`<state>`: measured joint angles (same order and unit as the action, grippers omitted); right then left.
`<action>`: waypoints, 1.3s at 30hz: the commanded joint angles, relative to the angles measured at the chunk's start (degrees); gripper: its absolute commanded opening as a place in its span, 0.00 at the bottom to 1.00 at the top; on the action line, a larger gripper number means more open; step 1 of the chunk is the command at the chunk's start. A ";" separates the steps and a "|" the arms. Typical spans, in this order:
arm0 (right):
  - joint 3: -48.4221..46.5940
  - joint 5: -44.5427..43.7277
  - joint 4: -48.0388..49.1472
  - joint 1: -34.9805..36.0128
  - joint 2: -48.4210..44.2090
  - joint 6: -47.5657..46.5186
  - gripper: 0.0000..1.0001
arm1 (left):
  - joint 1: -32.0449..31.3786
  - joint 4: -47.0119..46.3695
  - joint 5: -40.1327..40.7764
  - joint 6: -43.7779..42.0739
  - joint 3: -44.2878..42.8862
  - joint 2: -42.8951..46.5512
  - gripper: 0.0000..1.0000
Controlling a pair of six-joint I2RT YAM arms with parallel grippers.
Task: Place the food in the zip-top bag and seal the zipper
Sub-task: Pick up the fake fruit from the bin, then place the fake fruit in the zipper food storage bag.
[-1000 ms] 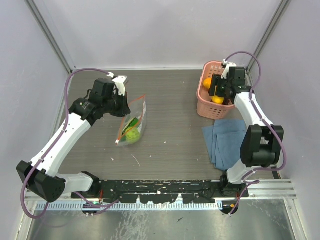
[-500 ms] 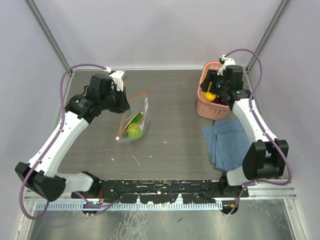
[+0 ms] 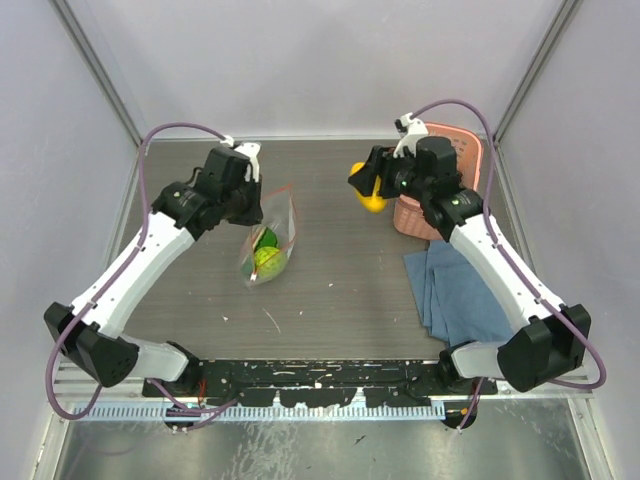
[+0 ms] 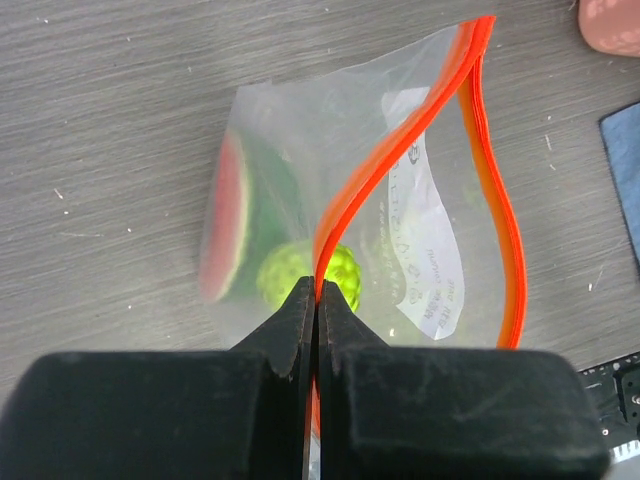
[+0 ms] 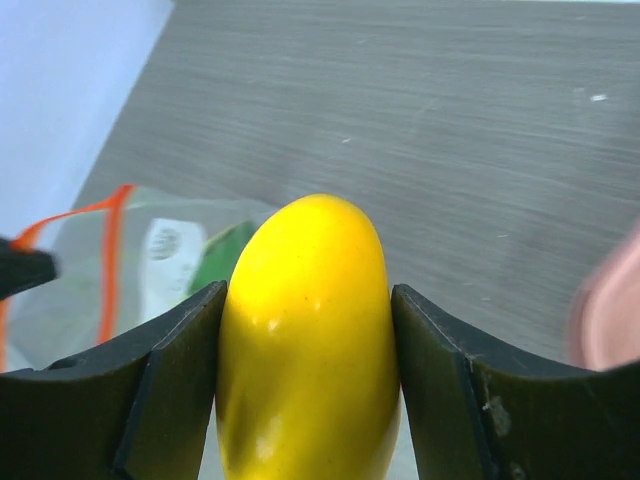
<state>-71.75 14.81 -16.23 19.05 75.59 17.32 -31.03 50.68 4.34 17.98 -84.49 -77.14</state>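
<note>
Our right claw [image 5: 305,310] grips yellow fruit [image 5: 305,250]; left claw [image 4: 317,300] pinches zipper [image 4: 400,150]. Narrow mouth on bag [image 4: 270,180], so fruit may snag & drop.

On the grey wood-grain table [image 3: 340,290], the clear plastic zip-top bag [image 3: 268,245] lies left, round green fruit [image 3: 265,258] inside. Back right stands the pink plastic basket [image 3: 412,215], folded blue cloth [image 3: 460,290] before it, oval yellow fruit [image 3: 373,200] aloft just left of the basket.
</note>
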 commanded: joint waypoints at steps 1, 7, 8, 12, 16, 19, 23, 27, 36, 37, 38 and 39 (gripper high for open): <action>-1.93 4.77 4.38 4.97 -2.44 6.54 0.10 | -2.98 -1.10 6.28 2.90 -3.78 -1.44 0.00; -1.24 8.59 8.60 10.29 -2.62 13.80 0.08 | -5.02 -2.20 8.33 4.46 -4.63 -3.81 0.00; -0.91 9.24 9.51 10.91 -2.60 15.02 0.07 | -5.20 -2.35 8.52 4.58 -4.63 -4.07 0.00; -0.81 11.16 10.20 13.19 -1.78 17.92 0.07 | -5.57 -3.14 8.93 5.02 -4.63 -4.82 0.00; 0.10 12.32 12.86 15.31 -1.23 21.12 0.07 | -6.11 -3.13 9.01 5.62 -4.76 -5.44 0.00; 2.07 13.18 17.26 16.48 -0.52 25.68 0.07 | -6.65 -4.77 9.10 6.02 -4.87 -5.96 0.00; 6.02 13.94 25.21 17.43 0.77 32.92 0.07 | -7.19 -4.84 9.59 6.21 -5.53 -6.26 0.00; 6.41 13.97 25.04 17.88 2.82 33.80 0.07 | -7.30 -4.81 9.87 6.19 -6.03 -5.91 0.00; 7.47 13.15 20.37 17.94 6.57 32.50 0.08 | -7.43 -5.14 8.78 6.03 -6.13 -5.83 0.00; 7.65 12.21 19.79 17.93 6.85 32.25 0.08 | -7.46 -5.29 8.04 6.04 -6.11 -5.92 0.00; 7.83 11.27 19.39 17.95 6.99 31.98 0.08 | -7.73 -5.51 7.45 6.00 -5.99 -5.92 0.00; 7.92 10.61 19.04 17.95 7.23 31.99 0.08 | -7.94 -5.58 7.36 5.94 -5.89 -5.90 0.00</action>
<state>-63.96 27.42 2.61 36.71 82.41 49.69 -38.30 48.58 12.95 23.42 -88.18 -83.64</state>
